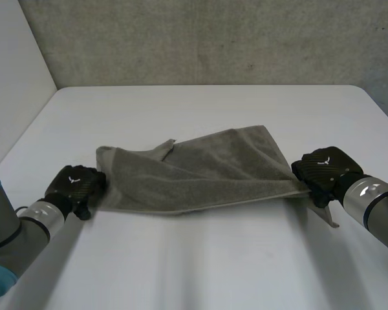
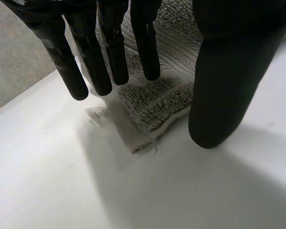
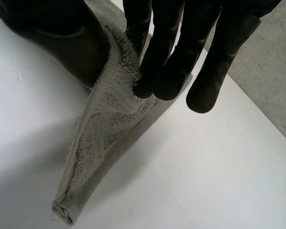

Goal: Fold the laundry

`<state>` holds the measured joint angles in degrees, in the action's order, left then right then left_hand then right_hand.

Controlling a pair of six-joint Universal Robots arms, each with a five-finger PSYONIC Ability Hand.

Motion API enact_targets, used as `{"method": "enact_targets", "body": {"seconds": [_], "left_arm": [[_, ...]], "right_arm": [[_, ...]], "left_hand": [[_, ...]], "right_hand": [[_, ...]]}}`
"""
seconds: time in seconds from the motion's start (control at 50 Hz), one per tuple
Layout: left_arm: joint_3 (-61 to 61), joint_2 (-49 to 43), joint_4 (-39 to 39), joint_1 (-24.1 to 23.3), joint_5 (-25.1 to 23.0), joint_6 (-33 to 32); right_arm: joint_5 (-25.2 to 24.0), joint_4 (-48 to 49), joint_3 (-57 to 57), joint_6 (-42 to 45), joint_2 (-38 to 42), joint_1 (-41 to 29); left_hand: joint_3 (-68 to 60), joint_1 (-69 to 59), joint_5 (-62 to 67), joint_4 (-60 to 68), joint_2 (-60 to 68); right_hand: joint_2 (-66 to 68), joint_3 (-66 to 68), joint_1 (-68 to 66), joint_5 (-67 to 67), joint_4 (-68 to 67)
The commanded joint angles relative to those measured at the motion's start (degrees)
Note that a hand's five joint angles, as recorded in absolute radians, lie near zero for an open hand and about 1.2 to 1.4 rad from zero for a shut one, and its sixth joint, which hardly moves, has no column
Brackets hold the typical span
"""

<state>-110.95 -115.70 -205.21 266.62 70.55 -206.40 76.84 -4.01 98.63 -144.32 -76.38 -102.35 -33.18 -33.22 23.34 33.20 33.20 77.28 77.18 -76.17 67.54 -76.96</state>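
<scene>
Right hand [image 1: 323, 169] pinches one towel [image 1: 200, 171]; left hand [image 1: 74, 184] relaxed

We're over a white table [image 1: 200, 110], its top smooth and matte, and both far corners are rounded. Right behind the far edge stands a rough grey wall [image 1: 213, 39], speckled like concrete, running the full width. At the far left corner a plain pale panel [image 1: 13, 58] meets it and follows the left edge. The light is soft and even and the tabletop is bright. In the left wrist view a grey surface [image 2: 14, 57] lies past the table's edge, and the right wrist view has a similar grey strip [image 3: 271, 67]. Floor or wall, can't tell.
</scene>
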Motion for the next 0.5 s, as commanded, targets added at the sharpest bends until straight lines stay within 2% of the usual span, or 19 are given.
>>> {"method": "enact_targets", "body": {"seconds": [0.02,0.2,0.32,0.36,0.38,0.4,0.42,0.5], "left_arm": [[2.31,-1.54,-0.1,-0.31,0.03,0.03],[3.02,-0.75,0.6,-1.19,0.2,0.39],[2.14,3.01,2.26,-7.76,0.47,2.05],[1.35,5.39,3.41,-11.8,0.64,4.68],[1.35,5.4,3.41,-11.82,0.64,4.69],[0.91,6.7,3.59,-13.91,0.73,6.78],[0.91,6.72,3.59,-13.93,0.73,6.8],[0.73,7.77,3.24,-17.79,0.99,13.98]], "right_arm": [[0.24,0.14,-0.28,-0.44,-0.26,1.45],[0.94,-0.65,-3.54,-1.32,-0.35,1.19],[1.03,-0.92,-7.66,-5.69,-3.85,-1.45],[0.94,-1.44,-9.5,-9.04,-6.49,-1.63],[0.94,-1.44,-9.51,-9.05,-6.5,-1.63],[0.77,-2.31,-10.3,-10.18,-7.55,-1.71],[0.76,-3.45,-11.17,-10.98,-8.08,-1.71],[0.76,-5.65,-12.23,-11.42,-8.09,-2.24]], "left_hand": [[-5.62,-5.59,5.47,5.61,5.61],[-5.29,-5.25,5.14,5.28,5.28],[-3.95,-3.91,3.8,3.94,3.94],[1.73,1.77,-1.89,-1.75,-1.75],[1.77,1.81,-1.93,-1.79,-1.79],[4.77,4.81,-4.93,-4.79,-4.79],[4.8,4.84,-4.96,-4.82,-4.82],[6.65,6.68,-6.8,-6.66,-6.66]], "right_hand": [[2.72,2.82,-3.83,2.46,-3.04],[2.72,2.82,-3.83,2.46,-3.04],[2.72,2.82,-3.83,2.46,-3.04],[2.72,2.82,-3.83,2.46,-3.04],[2.72,2.82,-3.83,2.46,-3.04],[2.72,2.82,-3.83,2.46,-3.04],[2.72,2.82,-3.83,2.46,-3.04],[2.72,2.82,-3.83,2.46,-3.04]]}}
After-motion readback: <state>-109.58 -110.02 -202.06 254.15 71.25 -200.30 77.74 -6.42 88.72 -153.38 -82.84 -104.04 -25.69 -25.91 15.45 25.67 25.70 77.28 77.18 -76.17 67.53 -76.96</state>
